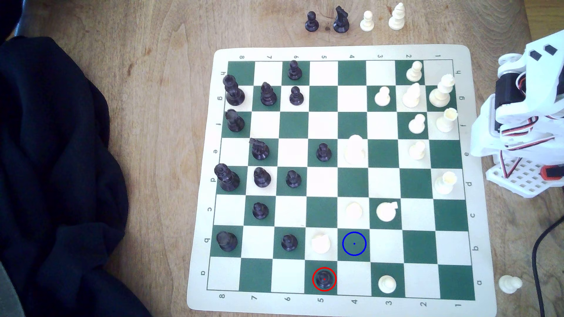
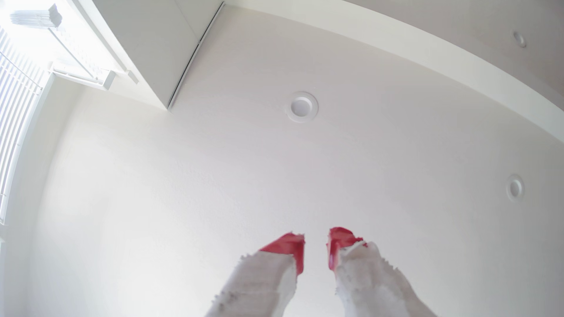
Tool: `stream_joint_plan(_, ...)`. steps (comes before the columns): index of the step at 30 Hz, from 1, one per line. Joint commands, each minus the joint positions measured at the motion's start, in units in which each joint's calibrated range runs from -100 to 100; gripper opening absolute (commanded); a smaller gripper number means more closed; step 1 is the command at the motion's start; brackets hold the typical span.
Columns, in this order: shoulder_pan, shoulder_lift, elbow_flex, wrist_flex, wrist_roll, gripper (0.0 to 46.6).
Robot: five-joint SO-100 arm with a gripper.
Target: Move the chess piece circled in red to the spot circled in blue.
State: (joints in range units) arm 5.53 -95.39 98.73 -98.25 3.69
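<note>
Chess piece [image 1: 324, 279], a small black pawn inside a red circle, stands upright on a green square in the board's row nearest to the camera, in the exterior view. The spot [image 1: 354, 243], a green square with a blue circle and a blue dot, is one row further and one column toward the exterior view's right, so it touches the pawn's square only at a corner. A cream-white piece [image 1: 321, 243] stands just beside the spot, on the square directly behind the pawn.

The arm [image 1: 518, 122] is folded at the exterior view's right edge, off the chessboard [image 1: 341, 51], on the wooden worktop [image 1: 152, 91]. The pawn and the spot are both well apart from it, across the board.

In the wrist view the pincer [image 2: 316, 240] points up at a white ceiling [image 2: 213, 167] with a round lamp [image 2: 301, 106]. Its red-tipped fingers [image 2: 287, 247] are a little apart, with a narrow gap between them, and they hold nothing.
</note>
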Motion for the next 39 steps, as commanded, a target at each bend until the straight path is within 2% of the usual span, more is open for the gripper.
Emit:
stream_joint_plan(1, -0.33, -0.45, 1.17, -0.36, 0.1, 3.9)
stream_joint_plan(5, -0.41, -0.45, 1.17, 10.04, 0.1, 3.9)
stream_joint_plan(7, -0.33, -0.45, 1.17, 22.08, 0.1, 3.9)
stream_joint_plan(15, 2.02, -0.45, 1.17, 51.48, -0.29, 3.8)
stream_joint_plan(17, 2.1, -0.45, 1.17, 54.51, -0.39, 3.7)
stream_joint_plan(18, 1.86, -0.45, 0.27, 59.34, -4.4, 3.5)
stream_joint_plan(19, 1.23, -0.45, -1.45, 69.01, -20.02, 3.1)
stream_joint_plan(20, 1.31, -0.45, -1.45, 70.07, -23.93, 2.5)
stream_joint_plan(21, 1.39, -0.45, -1.45, 70.89, -24.57, 1.7)
stream_joint_plan(23, 1.63, -0.45, -2.27, 74.17, -24.47, 0.7)
stream_joint_plan(27, 1.94, -0.36, -7.98, 91.61, -24.57, 0.3)
stream_joint_plan(28, 1.16, -0.36, -12.97, 102.34, -24.57, 0.2)
stream_joint_plan(31, 0.84, -0.36, -19.22, 113.89, -24.37, 0.2)
stream_joint_plan(33, 0.3, 0.23, -23.76, 122.49, -18.8, 0.2)
stream_joint_plan(36, -1.42, 1.67, -24.85, 125.27, -10.94, 0.2)
stream_joint_plan(37, -3.15, 3.8, -26.84, 128.96, -7.03, 0.2)
stream_joint_plan(38, -4.71, 6.43, -29.92, 132.97, -4.98, 0.2)
stream_joint_plan(39, -5.8, 8.29, -32.28, 135.68, -3.96, 0.2)
